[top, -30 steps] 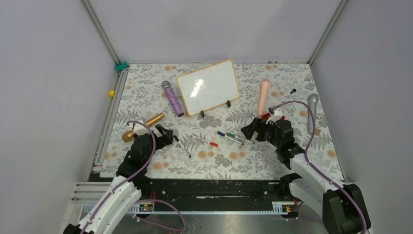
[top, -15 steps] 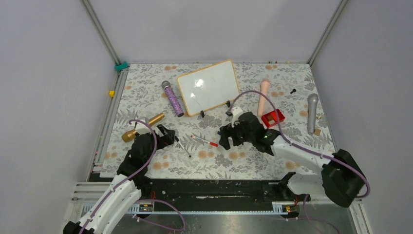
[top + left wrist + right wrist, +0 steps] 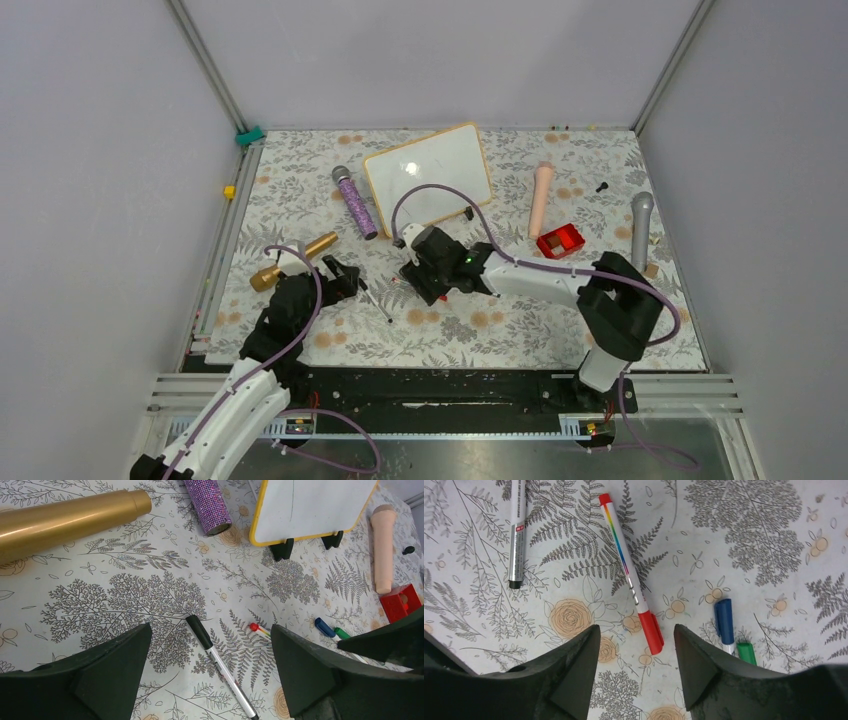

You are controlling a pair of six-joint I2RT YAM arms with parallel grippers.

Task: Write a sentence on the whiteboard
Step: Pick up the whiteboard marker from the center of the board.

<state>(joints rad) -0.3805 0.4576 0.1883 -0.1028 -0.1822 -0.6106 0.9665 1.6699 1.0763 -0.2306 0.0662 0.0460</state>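
The whiteboard (image 3: 428, 178) stands tilted on black feet at the back middle; it also shows in the left wrist view (image 3: 310, 505). No red sentence shows on it, only a faint thin line. My right gripper (image 3: 428, 285) is open and empty, low over the red-capped marker (image 3: 631, 575), its fingertips either side of the cap end (image 3: 636, 630). My left gripper (image 3: 340, 275) is open and empty (image 3: 210, 630) above a black-capped marker (image 3: 220, 667), which also shows from above (image 3: 376, 300). Blue (image 3: 724, 620) and green (image 3: 746, 652) markers lie just right of the red one.
A gold microphone (image 3: 295, 258) lies by my left gripper. A purple glitter microphone (image 3: 355, 202) lies left of the board, and a peach one (image 3: 541, 198) right of it. A red block (image 3: 560, 241), a grey microphone (image 3: 640, 230) and a small black piece (image 3: 602, 186) are at the right.
My right arm has swung left from the table's right side to the middle, over the red marker. The left arm and the whiteboard have not moved.
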